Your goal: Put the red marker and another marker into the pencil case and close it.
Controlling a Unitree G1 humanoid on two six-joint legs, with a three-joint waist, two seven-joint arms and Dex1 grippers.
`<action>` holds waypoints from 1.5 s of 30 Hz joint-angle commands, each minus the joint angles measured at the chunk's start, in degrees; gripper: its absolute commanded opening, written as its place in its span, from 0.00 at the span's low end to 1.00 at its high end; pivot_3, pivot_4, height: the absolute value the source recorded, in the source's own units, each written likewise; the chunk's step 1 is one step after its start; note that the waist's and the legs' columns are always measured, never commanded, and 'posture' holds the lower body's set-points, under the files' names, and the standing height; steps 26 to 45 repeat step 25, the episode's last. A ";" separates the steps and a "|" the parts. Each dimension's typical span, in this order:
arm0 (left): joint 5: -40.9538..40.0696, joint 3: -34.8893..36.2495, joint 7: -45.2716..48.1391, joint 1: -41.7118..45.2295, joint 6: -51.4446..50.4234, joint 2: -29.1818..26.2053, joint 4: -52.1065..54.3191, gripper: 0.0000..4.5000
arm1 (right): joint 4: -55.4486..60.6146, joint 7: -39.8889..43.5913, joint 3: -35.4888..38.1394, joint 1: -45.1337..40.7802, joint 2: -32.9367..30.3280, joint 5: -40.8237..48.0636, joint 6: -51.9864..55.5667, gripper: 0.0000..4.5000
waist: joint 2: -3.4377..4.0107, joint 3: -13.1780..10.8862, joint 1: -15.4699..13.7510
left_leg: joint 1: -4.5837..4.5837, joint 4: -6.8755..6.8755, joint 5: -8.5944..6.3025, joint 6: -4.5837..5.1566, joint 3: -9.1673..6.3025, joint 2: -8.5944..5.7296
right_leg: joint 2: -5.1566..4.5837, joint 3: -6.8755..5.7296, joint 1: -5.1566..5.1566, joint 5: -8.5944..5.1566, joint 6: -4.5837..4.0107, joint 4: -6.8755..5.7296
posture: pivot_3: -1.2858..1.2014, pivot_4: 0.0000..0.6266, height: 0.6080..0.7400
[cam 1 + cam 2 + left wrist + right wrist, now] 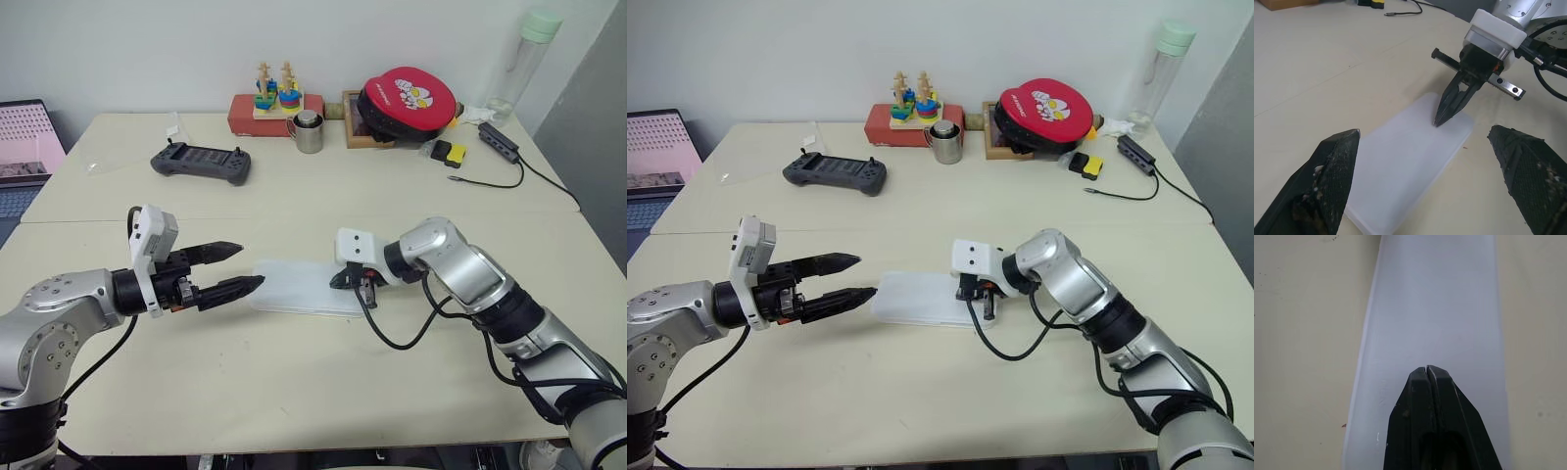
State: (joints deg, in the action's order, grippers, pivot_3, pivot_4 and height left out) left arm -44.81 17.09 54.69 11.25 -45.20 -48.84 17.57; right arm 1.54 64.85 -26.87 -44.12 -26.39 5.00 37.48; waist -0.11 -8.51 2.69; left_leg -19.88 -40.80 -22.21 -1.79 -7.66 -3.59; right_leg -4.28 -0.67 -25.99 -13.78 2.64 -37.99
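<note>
The pencil case [294, 286] lies flat and closed on the table between my two arms, a white box with rounded corners. My right gripper [1438, 121] is shut, and its tip rests on the lid near the case's right end; the right wrist view looks along the shut fingers [1426, 382] over the lid [1435, 308]. My left gripper [251, 264] is open and holds nothing; it hovers just off the case's left end and points at it. The red marker and the other marker are hidden.
A dark grey game controller [201, 162] lies at the back left. A metal cup [309, 132], a red box with wooden toys [265, 110], a red round pouch [407, 98], a bottle [524, 59] and a cabled hub [498, 140] line the far edge. A laptop [24, 137] stands far left.
</note>
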 commanded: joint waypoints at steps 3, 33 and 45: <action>5.57 -1.20 -8.29 8.95 4.21 4.64 -9.09 1.00 | 4.60 -9.32 18.13 2.79 2.89 7.87 -2.84 0.00 | -0.01 0.01 -0.41 | 0.02 -0.03 0.00 0.00 0.02 -0.02 | 0.00 0.01 0.00 0.00 0.00 -0.03 | 0.52 0.24 1.00; 20.36 -3.90 -14.03 15.25 17.03 8.38 -25.73 1.00 | 6.21 -22.55 33.76 13.32 -6.28 13.36 4.84 1.00 | -0.04 0.04 -0.13 | 0.04 -0.02 0.00 0.00 0.17 -0.03 | 0.00 0.05 -0.08 0.00 0.01 -0.12 | 0.52 0.24 1.00; 20.36 -3.90 -14.03 15.25 17.03 8.38 -25.73 1.00 | 6.21 -22.55 33.76 13.32 -6.28 13.36 4.84 1.00 | -0.04 0.04 -0.13 | 0.04 -0.02 0.00 0.00 0.17 -0.03 | 0.00 0.05 -0.08 0.00 0.01 -0.12 | 0.52 0.24 1.00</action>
